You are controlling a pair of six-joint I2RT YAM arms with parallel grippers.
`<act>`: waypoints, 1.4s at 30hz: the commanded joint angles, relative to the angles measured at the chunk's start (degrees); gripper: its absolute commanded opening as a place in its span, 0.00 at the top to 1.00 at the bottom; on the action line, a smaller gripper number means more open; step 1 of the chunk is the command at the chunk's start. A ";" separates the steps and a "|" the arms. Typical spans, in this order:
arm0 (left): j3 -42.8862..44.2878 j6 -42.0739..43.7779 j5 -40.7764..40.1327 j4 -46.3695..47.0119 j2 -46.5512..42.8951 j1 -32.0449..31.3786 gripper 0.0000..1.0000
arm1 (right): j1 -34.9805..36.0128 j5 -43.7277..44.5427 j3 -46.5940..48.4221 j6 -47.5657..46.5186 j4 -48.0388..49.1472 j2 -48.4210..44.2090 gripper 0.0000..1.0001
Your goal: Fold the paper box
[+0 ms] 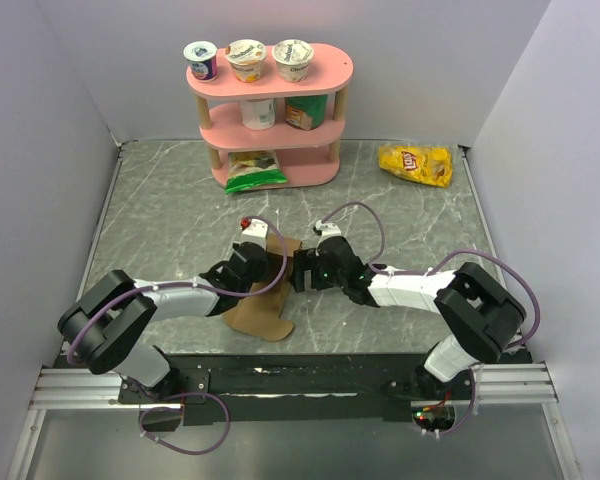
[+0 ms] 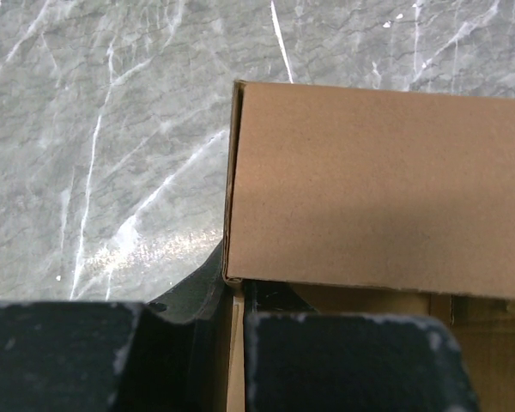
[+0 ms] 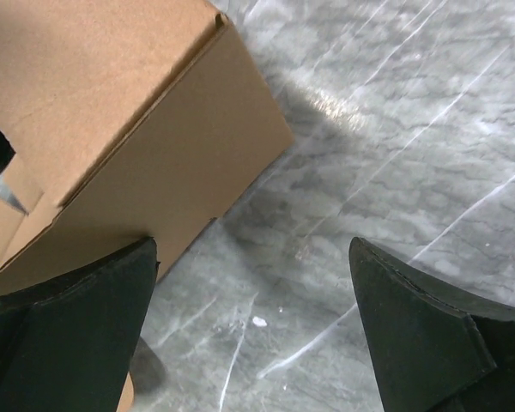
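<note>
Left gripper [image 2: 236, 343] is clamping a wall of the box [image 1: 263, 312], mid-counter [image 1: 180, 210]; right gripper [image 3: 253, 247] is hanging wide open just beside it, gripping nothing; I'd anchor with left, then push the loose flap along its crease slowly.

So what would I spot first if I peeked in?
A partly folded brown paper box sits right in the middle. The left gripper pinches its edge, while the right gripper gapes open beside it. At the back stand a pink shelf with yogurt cups and a yellow chip bag.
</note>
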 commanded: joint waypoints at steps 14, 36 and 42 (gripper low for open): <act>0.34 -0.79 4.39 -0.91 0.11 -0.93 0.99 | 3.41 -3.16 -4.88 -5.18 26.98 -2.99 0.00; 0.07 -0.44 5.10 -0.39 -0.07 -0.93 0.99 | 3.59 -1.94 -4.09 -8.17 28.22 0.61 0.01; 0.25 -0.96 4.75 -0.56 0.20 -0.93 0.99 | 4.55 8.16 -3.30 -4.92 24.09 -1.23 0.06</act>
